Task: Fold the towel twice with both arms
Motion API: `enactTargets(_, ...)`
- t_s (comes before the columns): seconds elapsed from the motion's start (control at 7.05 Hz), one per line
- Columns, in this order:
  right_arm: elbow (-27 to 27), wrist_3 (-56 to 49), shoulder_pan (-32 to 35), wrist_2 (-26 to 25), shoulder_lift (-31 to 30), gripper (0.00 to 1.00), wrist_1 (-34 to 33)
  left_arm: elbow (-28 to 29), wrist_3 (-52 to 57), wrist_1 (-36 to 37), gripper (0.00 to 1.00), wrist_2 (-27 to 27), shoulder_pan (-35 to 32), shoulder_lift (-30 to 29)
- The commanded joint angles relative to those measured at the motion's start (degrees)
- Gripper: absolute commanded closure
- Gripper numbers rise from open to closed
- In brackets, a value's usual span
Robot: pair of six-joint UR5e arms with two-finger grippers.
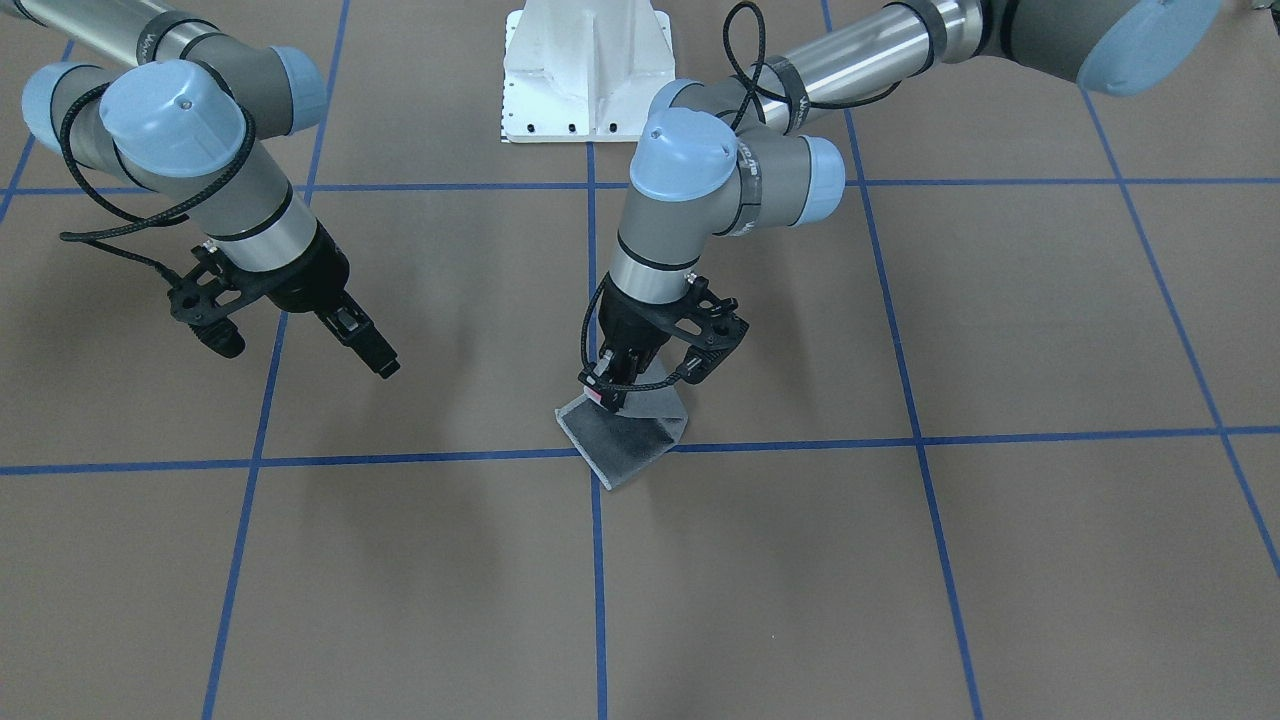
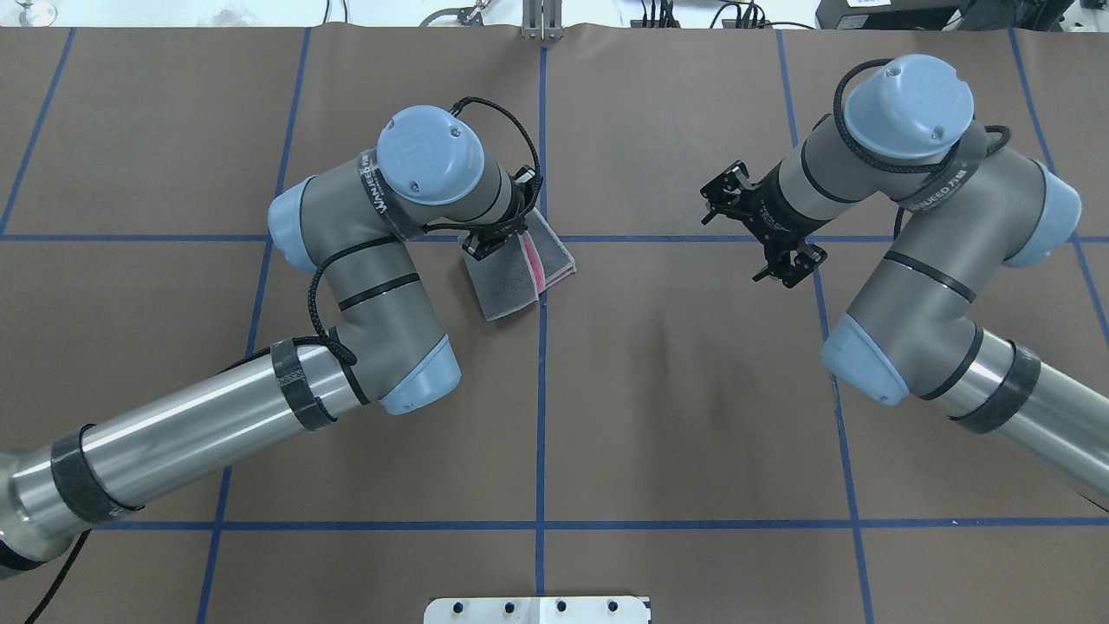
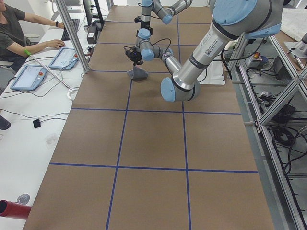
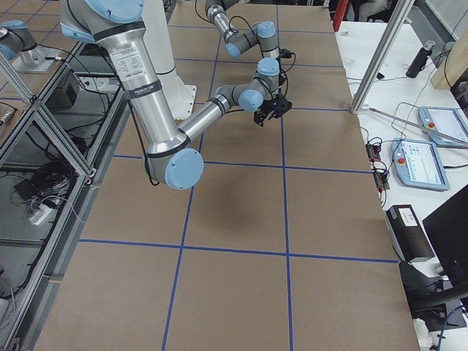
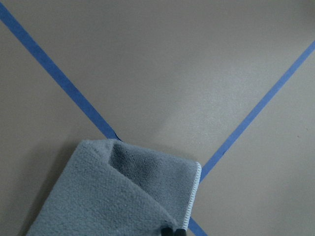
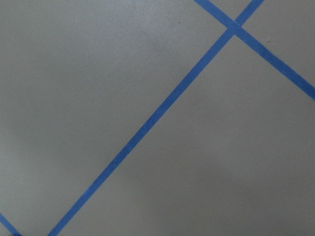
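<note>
The table (image 1: 1000,560) has a brown cover, and blue tape lines (image 1: 597,580) divide it into large squares. The towel (image 1: 625,445) lies on it directly under the left gripper (image 1: 610,385), on a crossing of two lines. It is folded, dark grey side up, with one edge raised at the gripper. Behind this gripper, on the robot's side, a white bolted base (image 1: 588,70) stands on the table.

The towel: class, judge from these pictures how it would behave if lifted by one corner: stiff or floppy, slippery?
Probably floppy: where the left gripper pinches the towel, the cloth bends upward while the rest lies on the table. Its fuzzy nap suggests it would not slip easily in a grasp. Likely light, since it looks thin.
</note>
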Motion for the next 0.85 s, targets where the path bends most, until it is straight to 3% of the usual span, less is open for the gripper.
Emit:
enactTargets(0.0,-0.05,0.00,0.03,0.00,-0.10,0.00,0.01,1.12,0.00,-1.57,1.00,-0.26,0.09,-0.87)
enactTargets(0.71,-0.13,0.18,0.03,0.00,-0.53,0.00,0.10,6.30,-0.17,-4.03,1.00,-0.18,-0.35,-3.60)
